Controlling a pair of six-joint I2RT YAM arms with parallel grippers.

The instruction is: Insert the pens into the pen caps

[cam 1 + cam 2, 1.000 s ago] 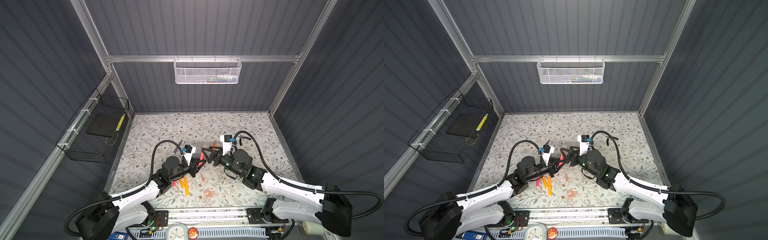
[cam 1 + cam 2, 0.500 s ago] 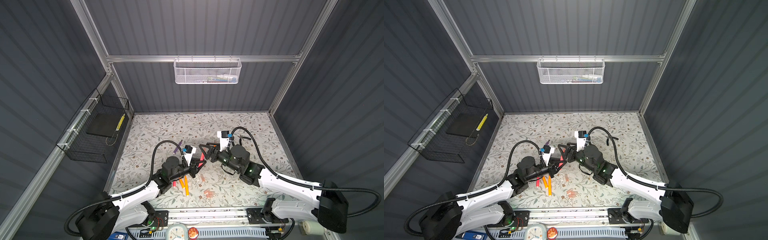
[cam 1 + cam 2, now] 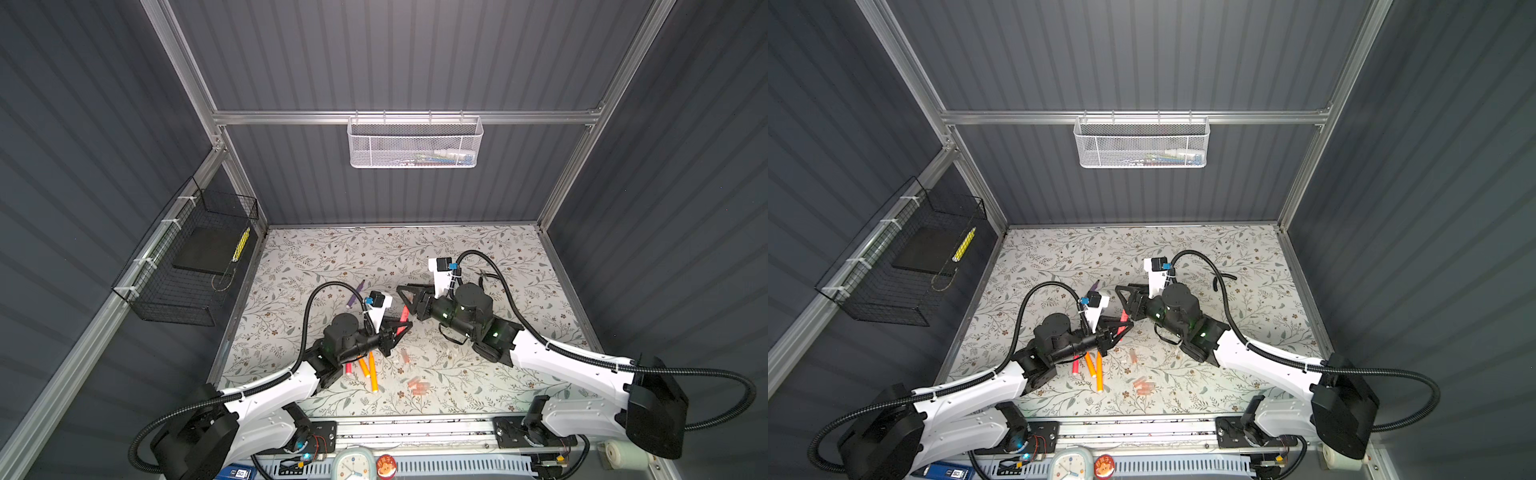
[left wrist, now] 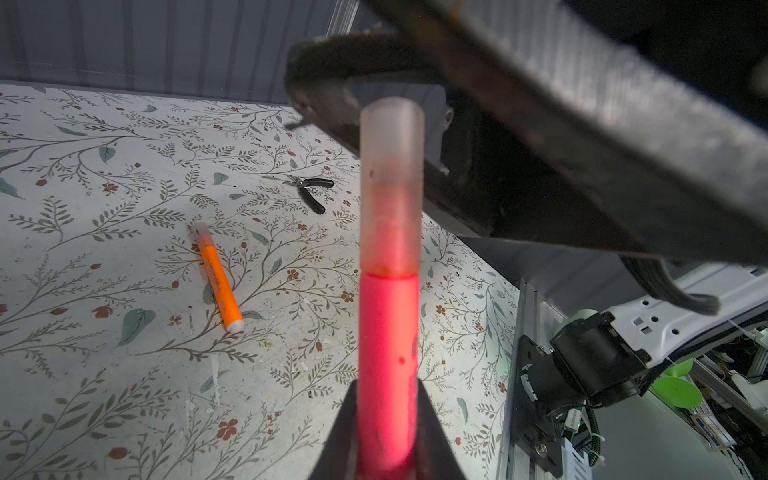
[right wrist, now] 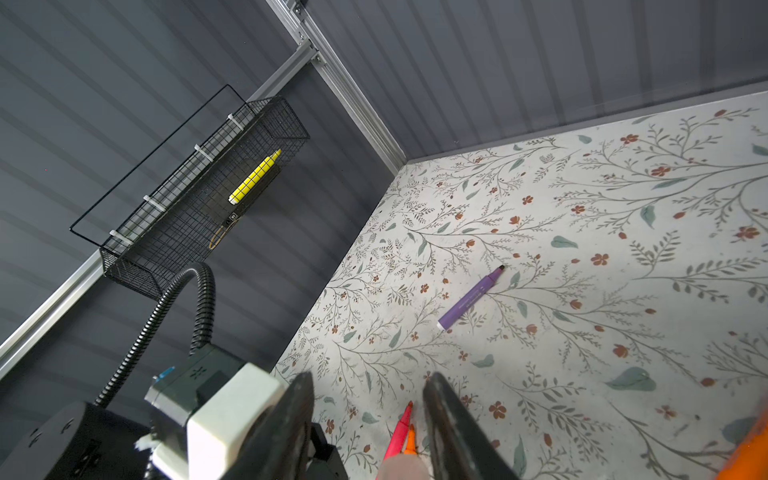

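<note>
One red pen (image 4: pixel 388 353) sits tight in the left gripper (image 4: pixel 386 392). The jaws are squeezed shut on its lower part, and the rest of the pen sticks straight out past their tips. A cloudy cap (image 4: pixel 390 187) is already on the far end, pushed down to the red body. In both top views the red pen (image 3: pixel 402 321) (image 3: pixel 1122 322) leans up from the left jaws toward the right gripper (image 3: pixel 405 297).

The right gripper (image 5: pixel 370 378) is right at the cap. Its jaws stand partly open, and the end of the cap (image 5: pixel 401 469) pokes in between them. I cannot tell if either jaw touches it.

Past the tips of the right jaws, a purple pen (image 5: pixel 471 299) lies flat on the flowery mat (image 5: pixel 623 208), its dark tip bare. Behind the left jaws, close to that arm, two orange pens (image 3: pixel 372 372) (image 3: pixel 364 366) and one more red pen (image 3: pixel 348 368) lie on the mat. Some loose caps (image 3: pixel 417 384) lie in a small bunch, nearer the front edge than both sets of jaws. One more cap (image 3: pixel 404 355) lies alone between that bunch and the left jaws. Off to one side of the left jaws, well apart from them, an orange pen (image 4: pixel 218 278) with a cap on lies on the mat, and black pliers (image 4: pixel 309 189) lie farther off. A black wire basket (image 5: pixel 187 199) hangs on the wall with a yellow pen (image 5: pixel 254 176) inside.
</note>
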